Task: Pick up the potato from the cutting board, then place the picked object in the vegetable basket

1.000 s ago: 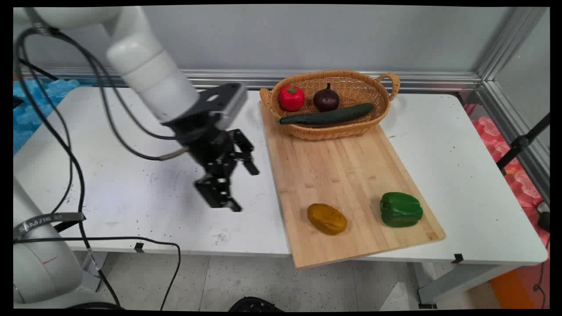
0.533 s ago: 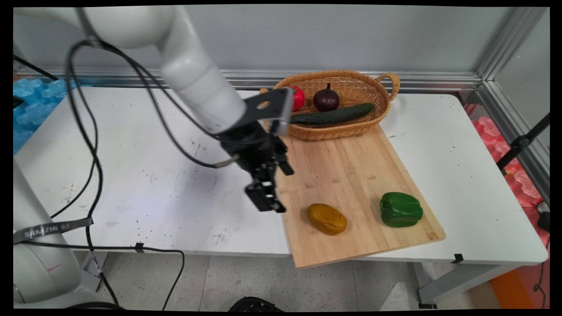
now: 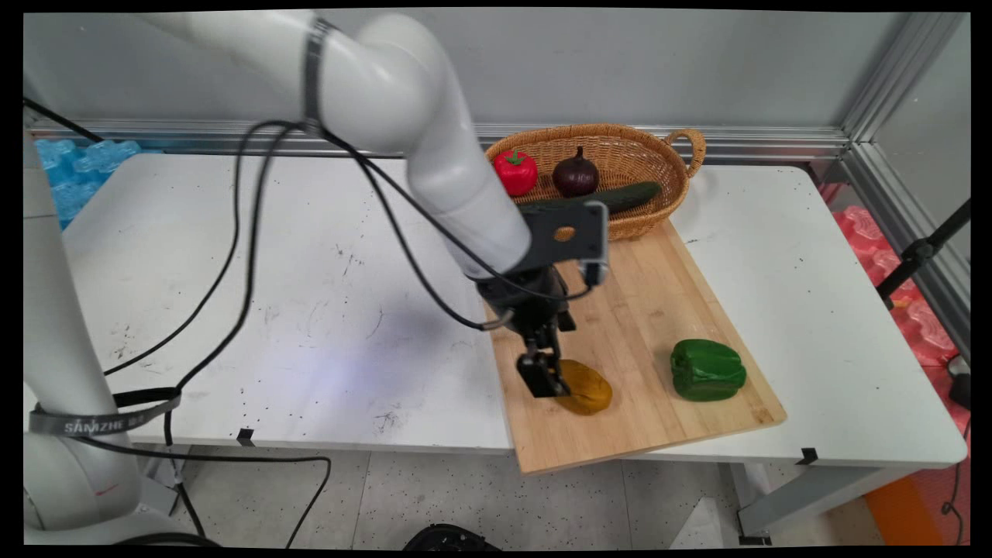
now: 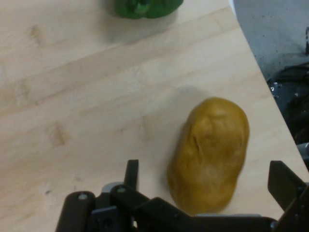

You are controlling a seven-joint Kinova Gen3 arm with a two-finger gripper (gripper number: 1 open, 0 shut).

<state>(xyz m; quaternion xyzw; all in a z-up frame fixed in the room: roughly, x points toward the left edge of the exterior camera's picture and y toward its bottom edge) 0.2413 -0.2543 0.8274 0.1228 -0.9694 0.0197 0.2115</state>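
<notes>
Since a second ago the arm has swung rightward from over the bare tabletop (image 3: pixel 232 310) onto the cutting board (image 3: pixel 620 310); the hand (image 3: pixel 542 376) now hangs low at the board's near-left part, at the potato (image 3: pixel 585 387); nothing else has shifted.

Hand state: fingers apart; in the hand view one fingertip (image 4: pixel 131 174) shows to the left of the potato (image 4: pixel 210 154) and the other at the picture's right edge, with the potato lying between them; gaps are visible on both sides, so no contact seen; in the main view the hand covers the potato's left end.

Potato: brownish-yellow, oblong, lying flat on the board (image 4: pixel 96 106) near its front edge; well apart from the green bell pepper (image 3: pixel 707 370), which sits on the same board toward the near-right corner; the pepper (image 4: pixel 147 7) shows only partly, at the top edge of the hand view.

Far end of the board: a wicker basket (image 3: pixel 659 209) with handles, resting partly on the board; inside it a red tomato (image 3: pixel 515 172) at left, a dark purple onion (image 3: pixel 575 177) beside it, and a cucumber (image 3: pixel 628 195) lying lengthwise in front of both; the arm's black bracket hides the cucumber's left end.

Black cables (image 3: pixel 248 256) hang from the arm over the tabletop's left half.
</notes>
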